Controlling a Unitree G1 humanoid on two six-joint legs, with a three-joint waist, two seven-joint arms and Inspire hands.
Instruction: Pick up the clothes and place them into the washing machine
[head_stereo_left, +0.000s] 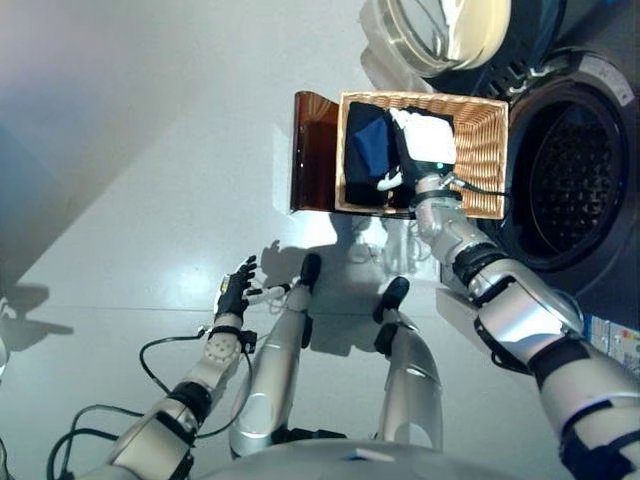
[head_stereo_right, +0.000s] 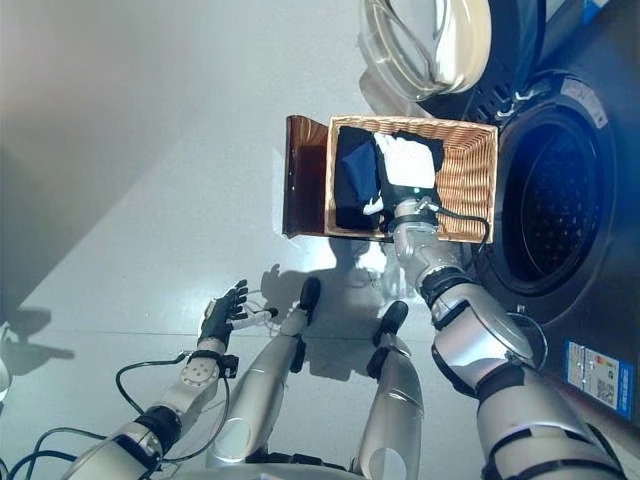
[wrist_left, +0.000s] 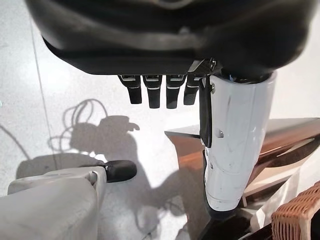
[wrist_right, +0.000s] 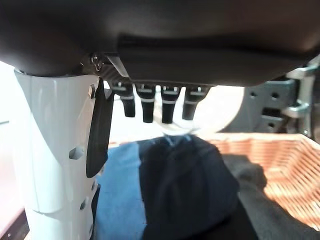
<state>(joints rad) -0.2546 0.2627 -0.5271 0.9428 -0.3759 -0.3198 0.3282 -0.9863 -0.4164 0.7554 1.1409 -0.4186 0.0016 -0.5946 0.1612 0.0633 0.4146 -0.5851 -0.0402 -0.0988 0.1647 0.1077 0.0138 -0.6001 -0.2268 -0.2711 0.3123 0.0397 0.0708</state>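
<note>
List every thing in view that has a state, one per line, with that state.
Washing machine door: swung open.
Washing machine drum: looks empty.
Wicker basket: upright on the brown stand, holding clothes.
Clothes: dark and blue, piled in the basket, not lifted.
Right hand: open, over the clothes in the basket.
Left hand: open, idle above the floor.
Brown stand: under the basket.

Right hand reaches forward with fingers straight; left hand hangs low, fingers relaxed.
</note>
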